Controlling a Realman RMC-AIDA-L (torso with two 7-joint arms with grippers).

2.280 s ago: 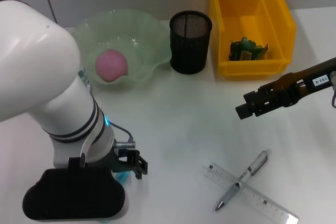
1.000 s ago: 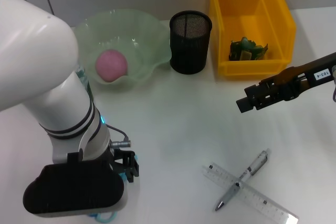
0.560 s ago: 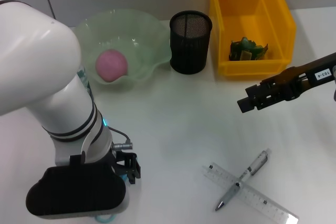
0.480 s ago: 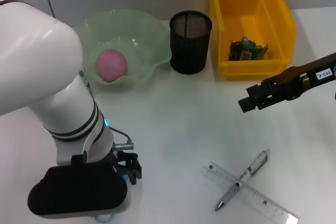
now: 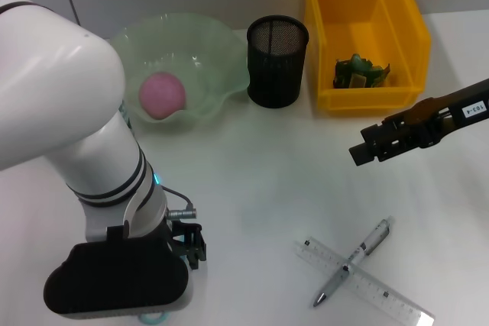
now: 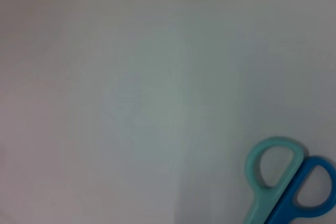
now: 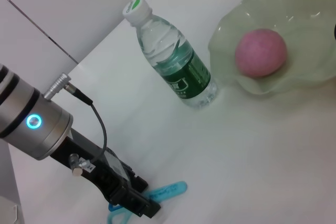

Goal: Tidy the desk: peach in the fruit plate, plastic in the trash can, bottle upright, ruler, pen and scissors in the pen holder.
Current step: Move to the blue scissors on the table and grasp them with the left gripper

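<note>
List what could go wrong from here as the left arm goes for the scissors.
1. The scissors lie flat on the table, so the left tool, right at them, may scrape the surface or slip off the thin handles.
2. The pen lies across the ruler; lifting one could drag the other.
3. The pen holder stands close to the fruit plate, so a long item carried in could knock either.

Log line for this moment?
left end effector over scissors | right end effector hovering mid-desk | pen, ruler untouched
</note>
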